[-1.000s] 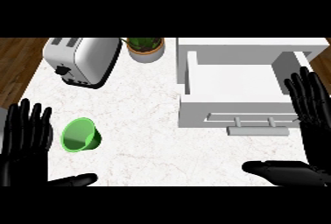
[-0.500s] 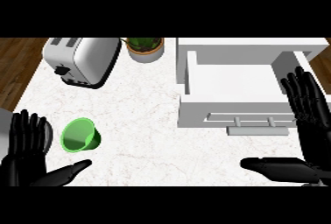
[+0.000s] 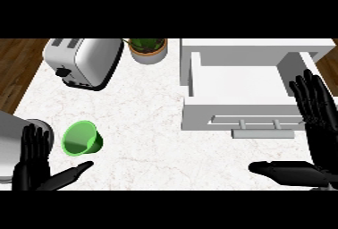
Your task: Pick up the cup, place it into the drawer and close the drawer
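Green cup on its side, both my hands open.

From my head view, the cup (image 3: 82, 138) is bright green, tipped over on the marble desk (image 3: 145, 116), its mouth facing me. My left hand (image 3: 36, 165) is spread just beside it, not touching. My right hand (image 3: 315, 129) stands flat, fingers straight, by the open white drawer (image 3: 238, 87).

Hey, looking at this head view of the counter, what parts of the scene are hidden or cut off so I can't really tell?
- Left hand: its wrist and forearm run off the head view's lower edge.
- Right hand: its palm is cut by the right edge.
- Grey object at the left edge: mostly out of view, unidentifiable.
- Plant pot: its top is cut off by the upper edge.
- Drawer: the space beneath it is hidden.
- Green cup: its underside is hidden.
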Motion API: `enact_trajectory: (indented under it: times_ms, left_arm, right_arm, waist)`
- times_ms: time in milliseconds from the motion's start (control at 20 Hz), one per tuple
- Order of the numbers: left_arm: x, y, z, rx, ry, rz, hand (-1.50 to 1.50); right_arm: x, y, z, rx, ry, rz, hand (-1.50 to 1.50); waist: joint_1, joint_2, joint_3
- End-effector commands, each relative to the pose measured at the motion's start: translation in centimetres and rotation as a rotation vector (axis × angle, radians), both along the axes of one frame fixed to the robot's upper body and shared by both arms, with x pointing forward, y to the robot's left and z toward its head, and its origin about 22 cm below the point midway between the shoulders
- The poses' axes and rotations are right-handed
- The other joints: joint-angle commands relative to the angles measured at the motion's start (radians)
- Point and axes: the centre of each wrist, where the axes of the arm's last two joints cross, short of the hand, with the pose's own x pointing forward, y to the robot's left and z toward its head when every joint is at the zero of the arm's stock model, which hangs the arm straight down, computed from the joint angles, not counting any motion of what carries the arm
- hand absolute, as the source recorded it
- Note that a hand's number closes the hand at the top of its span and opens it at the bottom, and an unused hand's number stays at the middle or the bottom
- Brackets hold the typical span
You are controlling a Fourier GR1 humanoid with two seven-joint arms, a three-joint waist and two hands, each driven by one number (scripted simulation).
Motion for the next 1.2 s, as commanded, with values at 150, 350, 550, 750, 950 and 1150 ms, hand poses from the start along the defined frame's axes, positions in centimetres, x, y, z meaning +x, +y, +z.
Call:
enact_trajectory:
  times_ms: [150, 350, 550, 750, 950, 1150]
  left_arm:
    - [0.3, 0.0, -5.5, 0.009, 0.057, 0.02, -1.5]
    - [0.0, 2.1, -7.2, -0.038, 0.034, 0.037, -1.5]
    - [0.8, 4.2, -7.8, -0.029, 0.014, 0.051, -1.5]
    - [0.2, 4.3, -11.0, -0.019, -0.008, 0.066, -1.5]
    - [1.0, 4.5, -11.6, -0.026, -0.023, 0.051, -1.5]
    - [2.4, 3.6, -12.2, -0.023, -0.012, 0.018, -1.5]
  right_arm:
    - [0.9, -0.1, 0.7, 0.014, -0.016, 0.005, -1.5]
    - [1.1, 0.4, 0.9, 0.005, 0.011, 0.007, -1.5]
    - [-0.2, 1.0, 0.1, -0.008, 0.017, 0.006, -1.5]
    - [-0.6, -0.7, 0.1, 0.001, 0.005, 0.017, -1.5]
    - [0.5, 0.5, 0.4, 0.034, 0.014, 0.007, -1.5]
    - [-0.1, 0.6, -0.1, 0.011, 0.003, 0.031, -1.5]
  waist:
    - [-0.001, 0.0, 0.0]
    - [-0.001, 0.0, 0.0]
    - [-0.002, 0.0, 0.0]
    - [-0.008, 0.001, -0.001]
    - [-0.004, 0.0, -0.001]
    - [-0.007, 0.001, -0.001]
